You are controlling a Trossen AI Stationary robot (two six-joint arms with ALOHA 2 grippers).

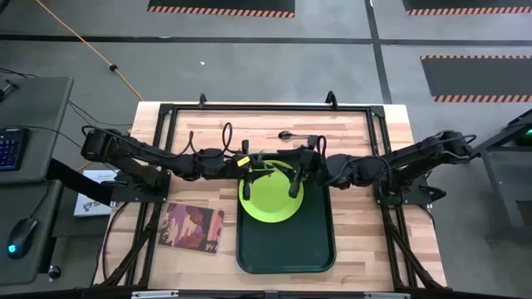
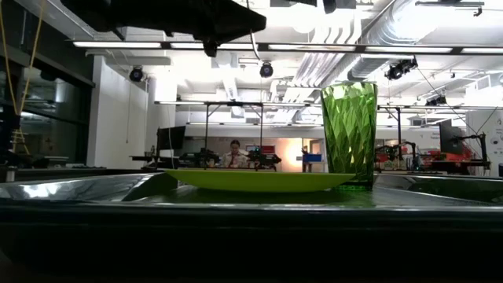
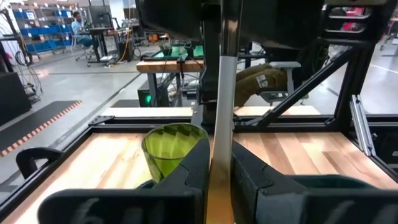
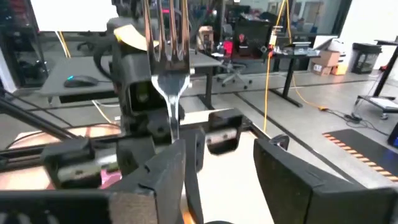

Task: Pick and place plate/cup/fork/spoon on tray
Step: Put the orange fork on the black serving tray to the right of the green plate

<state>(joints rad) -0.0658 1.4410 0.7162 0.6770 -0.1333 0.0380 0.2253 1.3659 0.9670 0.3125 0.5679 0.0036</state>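
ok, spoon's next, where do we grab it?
Mid-handle, from straight above, closing across it. The spoon lies flat on the table beyond the tray, bowl seemingly toward the left arm's side, slim handle running right. It is probably too low for a side approach.

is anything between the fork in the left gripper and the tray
Yes: the plate and cup sit on the tray's far end, the plate under the left gripper and its fork, and the right gripper hangs open alongside. The tray's near half is bare.
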